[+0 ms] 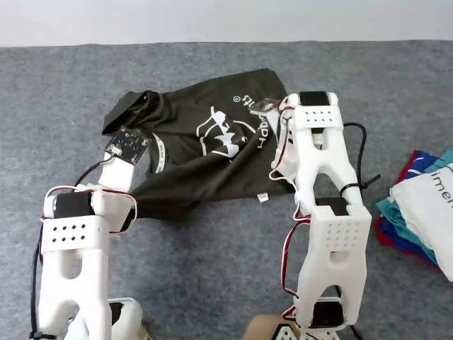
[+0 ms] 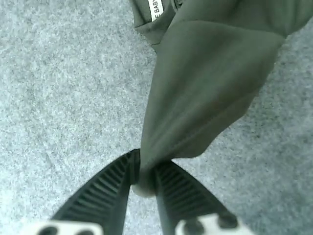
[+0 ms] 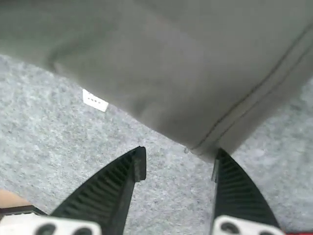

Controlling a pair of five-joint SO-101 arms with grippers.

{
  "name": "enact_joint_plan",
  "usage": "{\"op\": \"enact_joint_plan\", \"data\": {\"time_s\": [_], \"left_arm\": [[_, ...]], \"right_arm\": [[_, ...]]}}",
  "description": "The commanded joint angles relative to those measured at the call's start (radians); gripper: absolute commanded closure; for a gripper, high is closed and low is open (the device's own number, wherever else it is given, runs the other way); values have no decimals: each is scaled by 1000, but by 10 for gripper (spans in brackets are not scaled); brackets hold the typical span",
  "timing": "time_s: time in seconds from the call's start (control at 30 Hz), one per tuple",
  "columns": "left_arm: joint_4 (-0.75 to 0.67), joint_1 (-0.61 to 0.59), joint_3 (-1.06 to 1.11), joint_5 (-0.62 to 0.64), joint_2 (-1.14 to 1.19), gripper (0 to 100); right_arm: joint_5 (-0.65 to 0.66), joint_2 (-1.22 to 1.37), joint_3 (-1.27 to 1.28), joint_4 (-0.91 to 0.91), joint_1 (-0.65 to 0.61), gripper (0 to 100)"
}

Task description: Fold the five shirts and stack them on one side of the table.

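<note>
Stack of folded shirts (image 1: 423, 205) sits at the table's (image 1: 212, 283) right edge, looks like four done. The dark olive shirt (image 1: 205, 152) lies rumpled mid-table, still unfolded. Left jaws pinch its edge, right jaws gape wide by its hem.

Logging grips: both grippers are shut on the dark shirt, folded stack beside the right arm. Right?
No: the right gripper is open, per the right wrist view. Only the left gripper is shut on the dark shirt; the folded stack is beside the right arm.

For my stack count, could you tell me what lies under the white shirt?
Teal shirt, blue shirt and red shirt edges peek out under the white shirt; the rest is covered.
</note>
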Motion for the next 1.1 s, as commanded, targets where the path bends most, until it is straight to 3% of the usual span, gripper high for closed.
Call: {"op": "enact_joint_plan", "data": {"time_s": [0.0, 0.3, 0.5, 0.83, 1.07], "left_arm": [[-20, -6, -24, 11, -31, 996], [-15, -6, -24, 14, -29, 996], [-12, -6, -31, 14, -31, 996], [49, -6, -128, 15, -31, 996], [158, -6, -332, 32, -31, 996]], "right_arm": [[35, 15, -5, -22, 4, 772], [40, 151, -8, -81, 2, 775], [40, 150, -61, -71, 4, 991], [41, 136, -150, -35, 31, 987], [49, -50, -272, 51, 39, 987]]}}
